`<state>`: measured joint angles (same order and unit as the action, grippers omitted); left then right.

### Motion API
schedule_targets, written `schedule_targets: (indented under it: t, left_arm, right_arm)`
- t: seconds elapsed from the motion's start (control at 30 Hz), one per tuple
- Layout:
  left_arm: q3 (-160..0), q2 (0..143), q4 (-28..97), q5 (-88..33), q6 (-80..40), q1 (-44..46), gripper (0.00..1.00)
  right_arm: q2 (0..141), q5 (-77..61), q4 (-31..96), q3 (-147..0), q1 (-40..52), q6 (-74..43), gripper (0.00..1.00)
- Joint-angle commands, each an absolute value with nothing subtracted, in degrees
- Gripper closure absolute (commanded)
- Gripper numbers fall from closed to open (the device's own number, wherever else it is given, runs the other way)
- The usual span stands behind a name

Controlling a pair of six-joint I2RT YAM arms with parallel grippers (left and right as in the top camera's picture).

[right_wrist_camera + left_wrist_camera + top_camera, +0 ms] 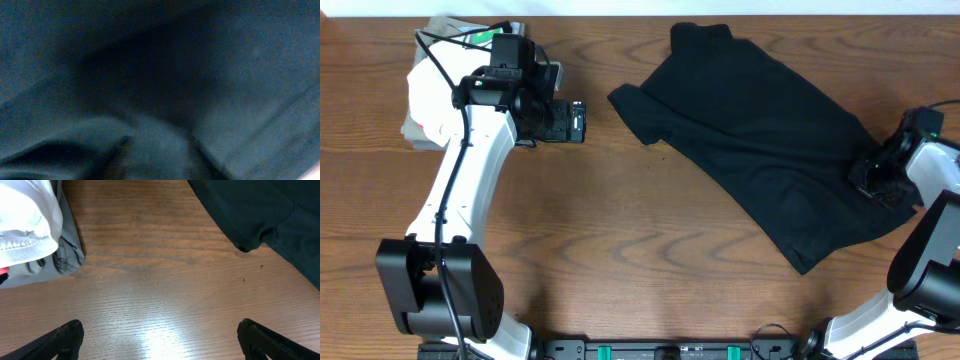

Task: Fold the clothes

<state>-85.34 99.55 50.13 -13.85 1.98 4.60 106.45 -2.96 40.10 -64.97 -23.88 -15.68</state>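
Observation:
The clothes, a black short-sleeved shirt (750, 140), lie spread and tilted across the right half of the wooden table. My right gripper (873, 180) is pressed down on the shirt's right edge. In the right wrist view, black fabric (210, 60) fills the frame and a ridge of it is bunched up between the jaws of the right gripper (160, 155), which is closing on the cloth. My left gripper (582, 122) hovers open over bare wood, left of the shirt's sleeve (260, 210), with nothing between its fingertips (65, 335).
A pile of other garments (430, 90) sits at the table's back left, beside the left arm: a white one (25, 220) over a grey-olive one (67, 255). Bare wood (620, 240) lies in front of the shirt and between the arms.

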Motion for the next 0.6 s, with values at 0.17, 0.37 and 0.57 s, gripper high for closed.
schedule_targets:
  t: [0.17, 0.37, 0.57]
  left_arm:
    - [-86.48, 100.44, 50.04, -14.59, 2.96, 5.17, 0.01]
    - [-86.46, 103.31, 50.04, -14.57, 2.98, 6.79, 0.01]
    - [-86.43, 108.12, 49.84, -14.57, 2.98, 8.27, 0.01]
  right_arm:
    - [108.68, 1.93, 26.48, -59.99, -24.75, -18.22, 0.99]
    - [114.1, 2.15, 13.54, -60.14, -26.26, -18.44, 0.99]
    - [121.51, 2.13, 0.49, -63.37, -28.42, -18.37, 0.99]
